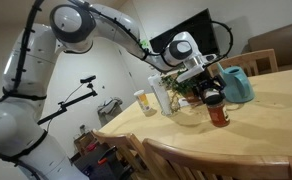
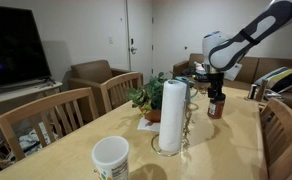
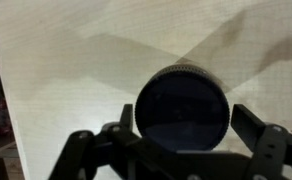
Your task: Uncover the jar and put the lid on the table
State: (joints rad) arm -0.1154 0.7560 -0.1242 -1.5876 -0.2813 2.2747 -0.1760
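Your tool straddles the lid, released: gap shows at 3 o'clock. Jar stands upright on worktop, lid on.

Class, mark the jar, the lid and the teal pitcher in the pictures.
the jar (image 1: 219,116), in an exterior view, reddish glass body
the lid (image 3: 181,108), in the wrist view, centre of its top
the teal pitcher (image 1: 240,86), in an exterior view, its side

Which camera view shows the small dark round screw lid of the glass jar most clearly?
The wrist view: the small dark round lid fills the centre, seen from above, with the gripper straddling it. In both exterior views the lid is only a tiny dark disc on the reddish glass jar, under the gripper.
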